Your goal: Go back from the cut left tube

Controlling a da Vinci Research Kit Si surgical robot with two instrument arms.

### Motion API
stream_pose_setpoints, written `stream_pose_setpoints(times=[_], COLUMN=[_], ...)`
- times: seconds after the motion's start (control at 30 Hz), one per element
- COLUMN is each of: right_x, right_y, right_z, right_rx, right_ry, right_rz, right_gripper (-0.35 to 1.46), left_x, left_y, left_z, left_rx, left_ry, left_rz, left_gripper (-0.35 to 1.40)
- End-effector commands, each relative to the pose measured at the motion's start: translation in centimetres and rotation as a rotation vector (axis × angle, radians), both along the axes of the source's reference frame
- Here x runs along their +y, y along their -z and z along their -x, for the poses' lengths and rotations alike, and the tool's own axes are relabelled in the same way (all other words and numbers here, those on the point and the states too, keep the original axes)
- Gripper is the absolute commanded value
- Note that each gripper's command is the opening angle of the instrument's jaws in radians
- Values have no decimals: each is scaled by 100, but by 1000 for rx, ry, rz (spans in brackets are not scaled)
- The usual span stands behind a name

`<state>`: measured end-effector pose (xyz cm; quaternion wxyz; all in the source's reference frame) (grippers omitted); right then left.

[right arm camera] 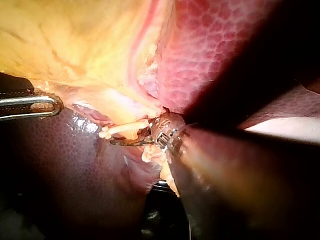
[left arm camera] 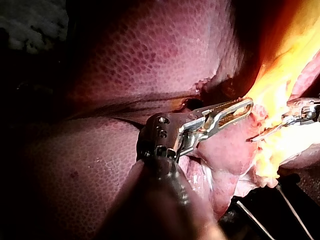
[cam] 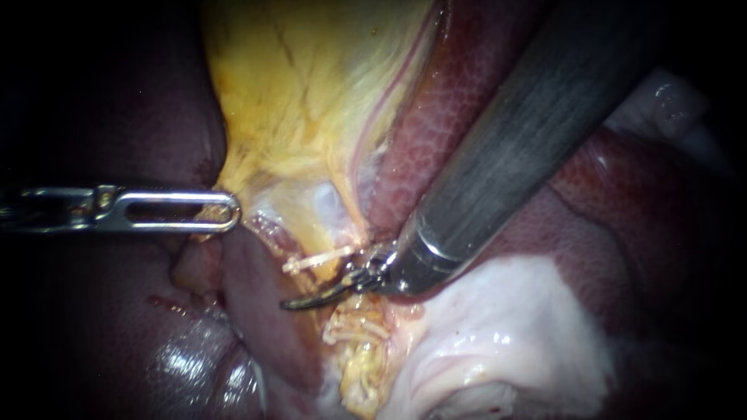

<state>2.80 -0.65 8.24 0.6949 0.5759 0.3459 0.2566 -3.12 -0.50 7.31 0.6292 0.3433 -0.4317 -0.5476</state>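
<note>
Left instrument (cam: 224, 210) lies level, clamped on gallbladder (cam: 311, 93); right instrument (cam: 299, 301) slants down leftward.

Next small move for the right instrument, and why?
Probably draw the right instrument straight back along its shaft. Its curved tip lies close beside the white clip, against tissue, while the left instrument holds the yellow tissue taut. A sideways move might snag the clip.

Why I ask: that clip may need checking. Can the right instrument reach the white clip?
Probably yes: the right instrument ends just beside the white clip, nothing between them; the left instrument holds yellow tissue aside.
</note>
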Motion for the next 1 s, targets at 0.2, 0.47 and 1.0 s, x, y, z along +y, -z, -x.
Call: stream_pose_setpoints(times=[0.2, 0.47, 1.0], right_x=[1, -1, -4], right_y=[4, 8, 13], right_z=[3, 7, 15], right_rx=[2, 4, 60], right_ry=[2, 5, -79], right_rz=[-1, -1, 121], right_gripper=[-35, -27, 125], left_x=[0, 0, 1], left_y=[0, -1, -2], left_z=[0, 0, -1], left_rx=[0, 0, 0], left_ry=[0, 0, -1], left_rz=[0, 0, 0], left_gripper=[-35, -35, -35])
